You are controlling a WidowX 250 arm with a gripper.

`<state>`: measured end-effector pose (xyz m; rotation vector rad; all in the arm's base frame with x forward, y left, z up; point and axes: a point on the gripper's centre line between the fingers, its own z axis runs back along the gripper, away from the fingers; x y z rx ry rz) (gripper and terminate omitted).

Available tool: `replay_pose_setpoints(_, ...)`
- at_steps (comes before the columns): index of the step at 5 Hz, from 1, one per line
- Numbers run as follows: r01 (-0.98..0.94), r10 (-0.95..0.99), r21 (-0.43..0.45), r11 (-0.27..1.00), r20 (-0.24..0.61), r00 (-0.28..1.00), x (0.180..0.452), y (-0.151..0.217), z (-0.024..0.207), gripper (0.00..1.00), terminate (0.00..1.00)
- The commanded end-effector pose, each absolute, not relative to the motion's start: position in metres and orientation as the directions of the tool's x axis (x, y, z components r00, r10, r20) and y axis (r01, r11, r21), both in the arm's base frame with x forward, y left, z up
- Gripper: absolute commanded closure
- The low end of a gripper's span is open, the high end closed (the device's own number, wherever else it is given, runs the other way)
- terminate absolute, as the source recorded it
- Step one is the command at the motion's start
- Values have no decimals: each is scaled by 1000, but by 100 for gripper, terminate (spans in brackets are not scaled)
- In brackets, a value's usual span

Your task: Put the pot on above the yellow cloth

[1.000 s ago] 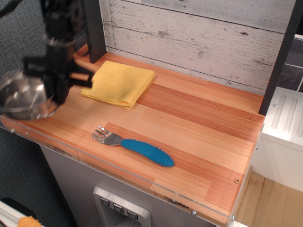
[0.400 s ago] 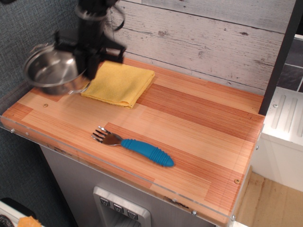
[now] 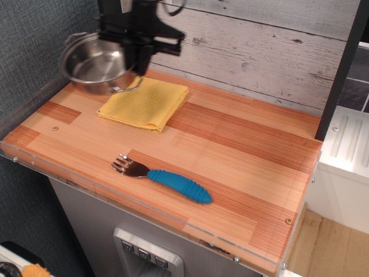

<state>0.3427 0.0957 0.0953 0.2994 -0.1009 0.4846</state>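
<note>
The pot (image 3: 95, 66) is a small shiny steel pot with wire loop handles. It hangs in the air above the back left of the counter, overlapping the cloth's far left corner. My gripper (image 3: 138, 64) is shut on the pot's right rim and holds it up. The yellow cloth (image 3: 147, 103) lies flat and folded on the wooden counter, just below and to the right of the pot.
A fork with a blue handle (image 3: 164, 178) lies near the front edge of the wooden counter (image 3: 242, 150). A whitewashed plank wall (image 3: 259, 46) runs along the back. A dark post (image 3: 343, 63) stands at the right.
My gripper has carried the pot up and to the right, from off the counter's left edge to above the cloth's far left corner.
</note>
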Motion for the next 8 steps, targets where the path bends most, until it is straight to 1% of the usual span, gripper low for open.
replay_pose_setpoints(1,-546,506,233,805,213,836,368,87,94,100,0)
replay_pose_setpoints(3,-574,517,215,790,269,812,380,85,80,100,0)
replay_pose_setpoints(4,-573,517,199,795,272,812,390,87,75,100,0)
replay_pose_setpoints(5,-565,512,187,804,266,817,393,86,70,100,0)
replay_pose_setpoints(6,-548,503,181,817,242,829,397,83,64,100,0)
replay_pose_setpoints(7,-549,518,183,815,193,833,396,81,59,100,0)
replay_pose_setpoints(8,-543,517,181,820,173,838,396,80,55,100,0)
